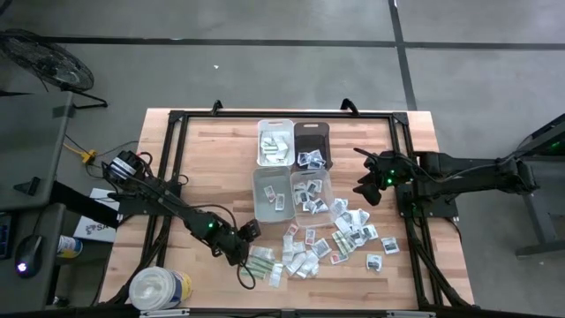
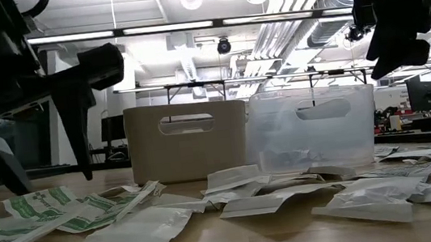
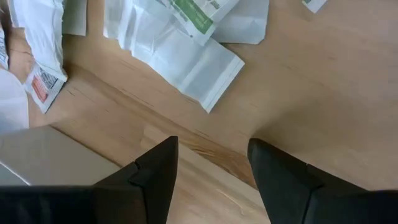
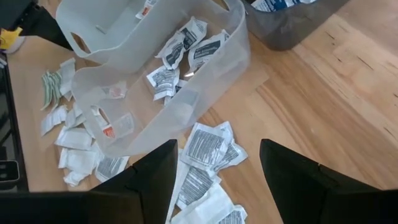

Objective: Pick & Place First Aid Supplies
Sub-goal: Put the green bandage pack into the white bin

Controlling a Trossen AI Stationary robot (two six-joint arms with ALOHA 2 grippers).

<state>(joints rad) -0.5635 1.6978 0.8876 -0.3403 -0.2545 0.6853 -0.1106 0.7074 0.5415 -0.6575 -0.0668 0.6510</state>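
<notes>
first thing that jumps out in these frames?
The scatter of first aid packets across the table's front middle, with four small bins clustered just behind it, some already holding packets. The left gripper sits open and empty low beside the greenish packets; the right gripper hangs open over the table to the right of the bins.

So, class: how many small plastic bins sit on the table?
4, in a two-by-two block: white bin, dark bin, gray bin, clear bin.

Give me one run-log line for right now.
left claw: open, empty, low over table by loose packets | right claw: open, empty, above packets beside clear bin | bins: few packets in
</notes>
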